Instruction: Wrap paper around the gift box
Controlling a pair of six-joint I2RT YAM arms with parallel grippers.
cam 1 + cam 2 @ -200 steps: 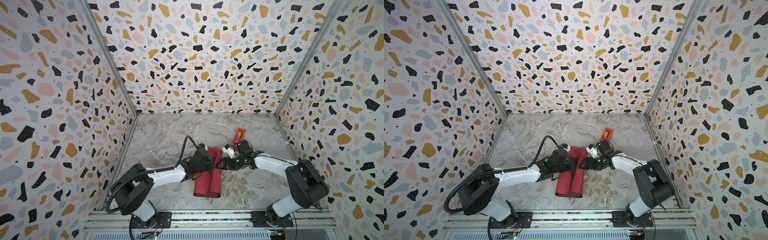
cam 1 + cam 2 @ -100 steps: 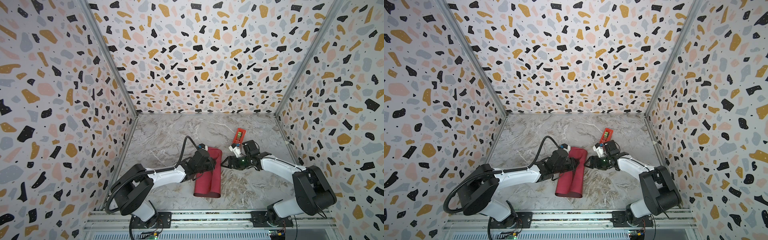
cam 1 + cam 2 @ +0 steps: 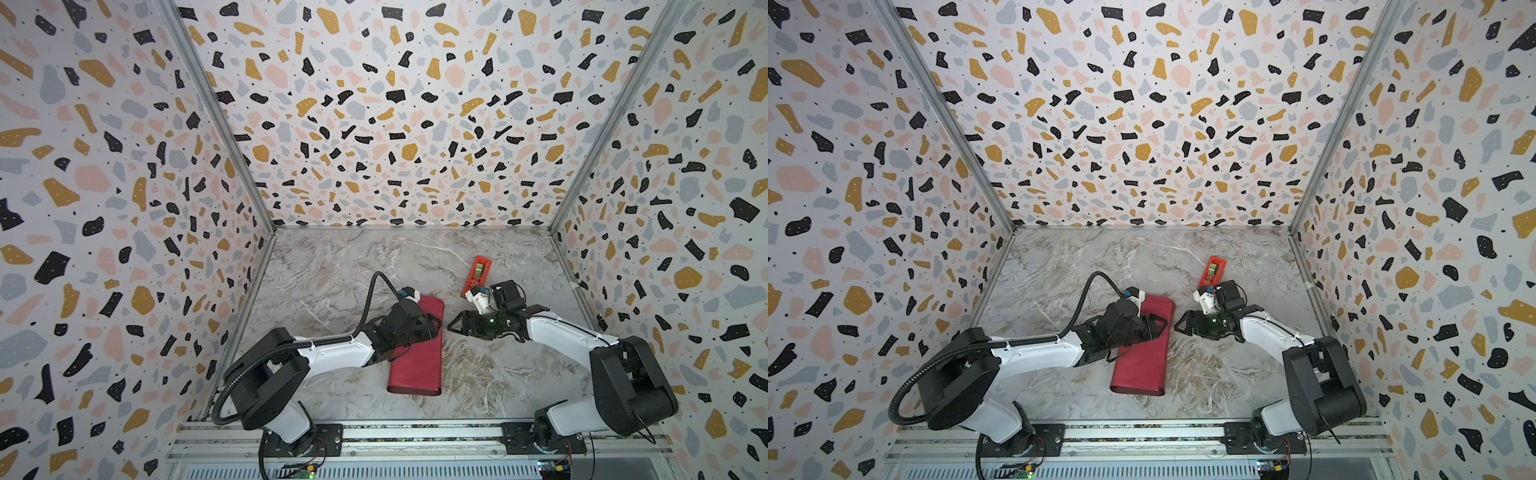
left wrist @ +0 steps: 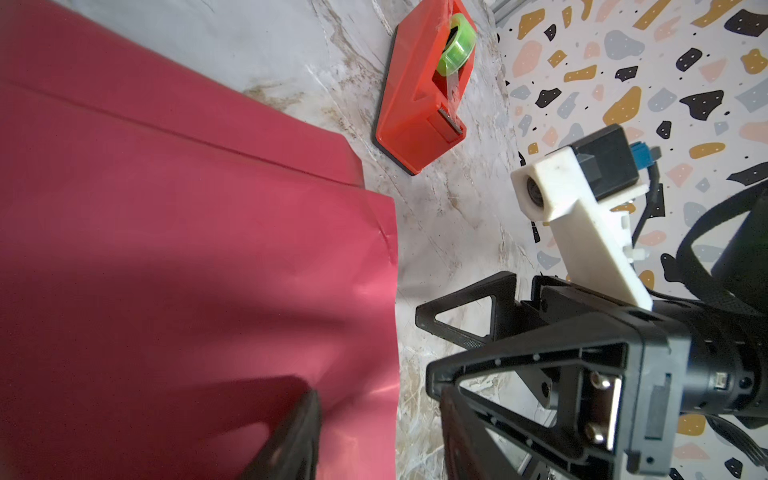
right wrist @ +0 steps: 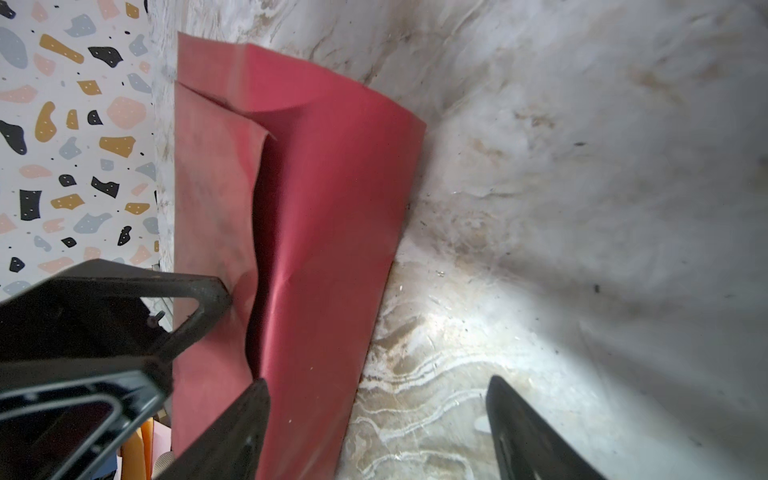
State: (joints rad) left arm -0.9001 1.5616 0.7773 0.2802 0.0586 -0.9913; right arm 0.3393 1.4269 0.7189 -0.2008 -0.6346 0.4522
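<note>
Loosened since a second ago, the left gripper [image 3: 1160, 325] now holds its jaws parted over the paper [image 3: 415, 365], where before they were pinched shut, and one tip just touches the upper flap. That paper lies on the marble table [image 3: 332, 270] near the middle, folded over into a flat crimson sleeve with its two long edges overlapping on top and both ends open. The gift box is nowhere to be seen, so I take it to be inside the sleeve, though I cannot confirm it. Off to the right, the right gripper [image 3: 455, 326] has backed away from the sleeve and hangs just beside it, jaws wide and empty. Behind it sits the red tape dispenser [image 3: 478, 272], a green roll [image 4: 582, 45] seated in its cradle. My worry is the overlap: I see no tape on it, and with neither arm pinning it the springy flap could lift and the sleeve unroll. A careless reach for tape might also shove the dispenser away.
</note>
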